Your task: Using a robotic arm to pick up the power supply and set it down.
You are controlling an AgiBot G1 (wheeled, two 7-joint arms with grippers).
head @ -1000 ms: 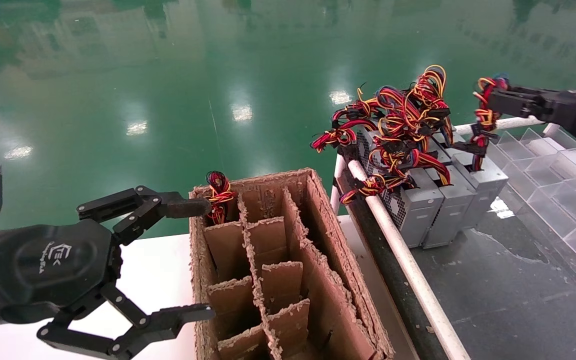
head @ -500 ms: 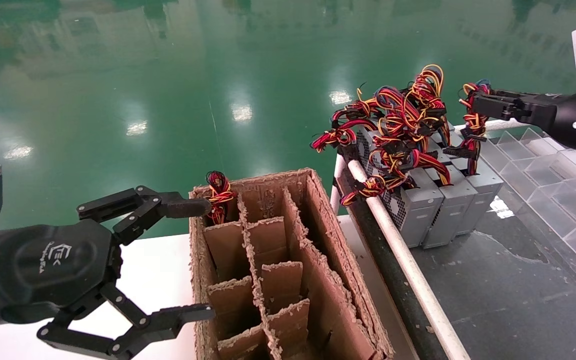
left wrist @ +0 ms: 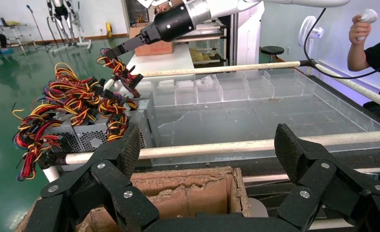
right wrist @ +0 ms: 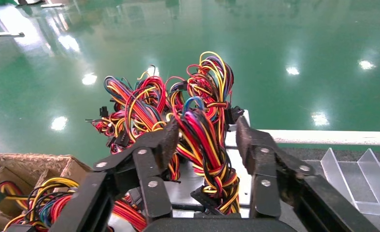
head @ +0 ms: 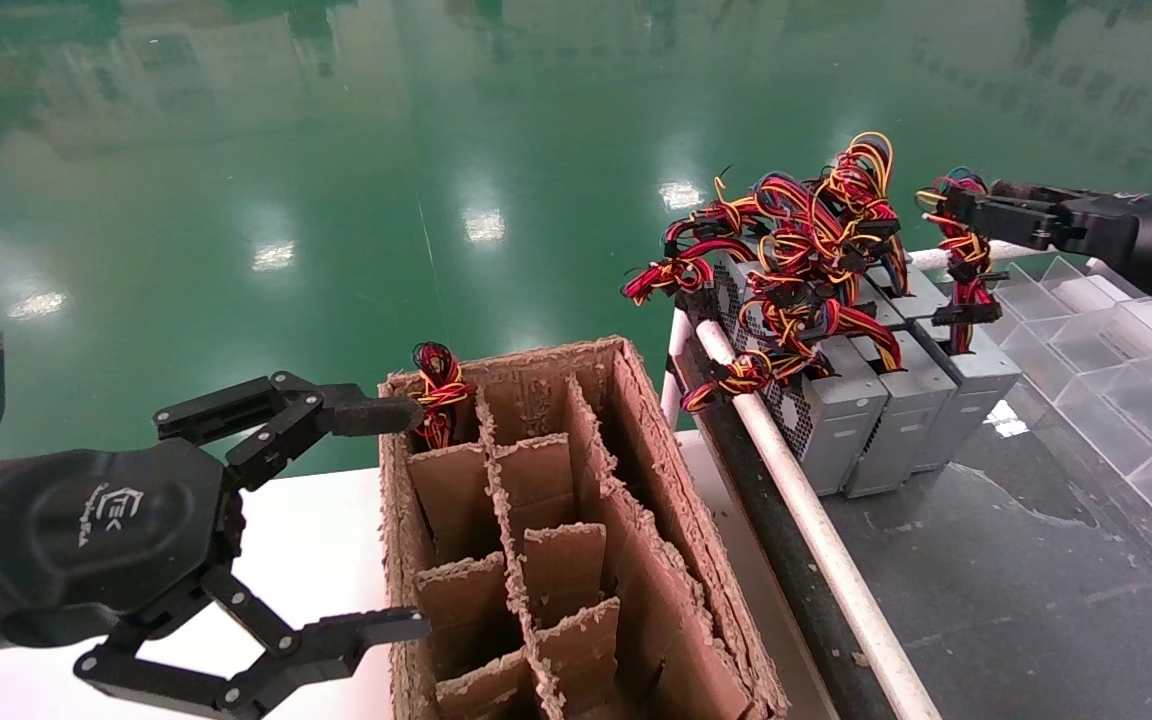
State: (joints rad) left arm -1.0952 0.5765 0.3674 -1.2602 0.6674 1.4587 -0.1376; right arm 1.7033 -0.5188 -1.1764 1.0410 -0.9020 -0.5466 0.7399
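Note:
Three grey power supplies stand in a row on the dark tray; the rightmost power supply (head: pixel 976 365) has its red, yellow and black wire bundle (head: pixel 964 270) pulled upright. My right gripper (head: pixel 956 200) reaches in from the right, level with the top of that bundle. In the right wrist view the right gripper (right wrist: pixel 205 135) is open with the wire bundle (right wrist: pixel 208 150) between its fingers; one pad touches the wires, the other stands apart. The grey case (right wrist: pixel 185 186) shows below. My left gripper (head: pixel 411 518) stays open beside the cardboard box (head: pixel 656 520).
The other two supplies (head: pixel 836 400) carry a tangled heap of wires (head: pixel 796 240). A white pipe rail (head: pixel 806 520) edges the tray. Clear plastic dividers (head: pixel 1116 370) fill the right side. One wire bundle (head: pixel 439 395) pokes from the box's far-left compartment. A person (left wrist: pixel 371 43) stands beyond.
My right gripper has moved left and slightly down with the wire bundle at its tips. The rightmost power supply has shifted a little. The left arm has not moved.

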